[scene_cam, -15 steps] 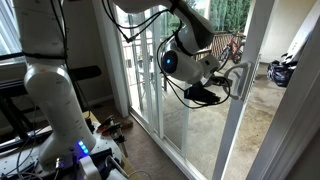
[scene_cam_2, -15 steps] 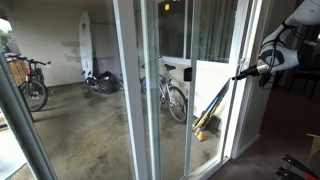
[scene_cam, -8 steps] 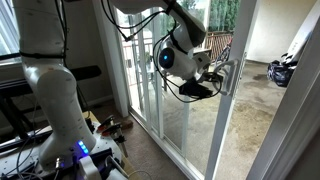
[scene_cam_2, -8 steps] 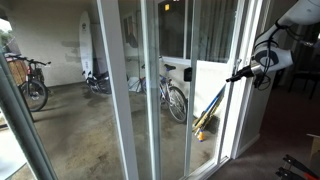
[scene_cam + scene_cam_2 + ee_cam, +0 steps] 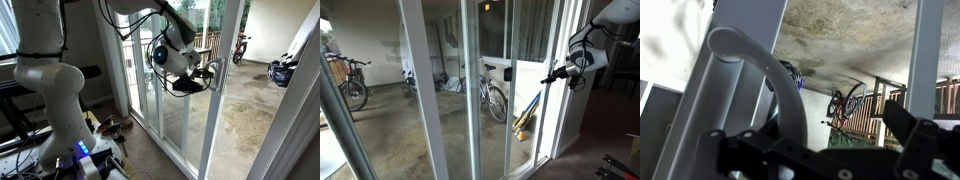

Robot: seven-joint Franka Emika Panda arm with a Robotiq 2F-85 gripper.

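**Exterior views.** Gripper (image 5: pixel 203 78) is level with the door handle (image 5: pixel 213 70) on the upright stile of the sliding glass door (image 5: pixel 210 130). The fingertips reach just past the handle, toward the glass. The forearm comes in roughly square to the door, probably so that the fingers sit across the handle rather than along it. The robot base (image 5: pixel 55 90) stands well behind the hand, indoors.

From the indoor side, the gripper (image 5: pixel 556 75) shows in front of the glass, close against the stile (image 5: pixel 563 110). The handle is too small to make out here. A bicycle (image 5: pixel 495 97) is parked beyond the glass, well clear of the hand.

**Wrist view.** The door handle (image 5: pixel 775 75) is a grey bow standing off the stile (image 5: pixel 745 15). It curves down into the gap of the gripper (image 5: pixel 830 160). The fingers (image 5: pixel 920 140) stand wide apart, not pinching. The handle lies between them, much nearer one finger than the other, and whether it touches that finger I cannot tell.

Judgement: this is a hooking hold, with one finger set behind the bow to bear sideways on it. A bicycle (image 5: pixel 845 105) is far ahead of the fingertips, outside.
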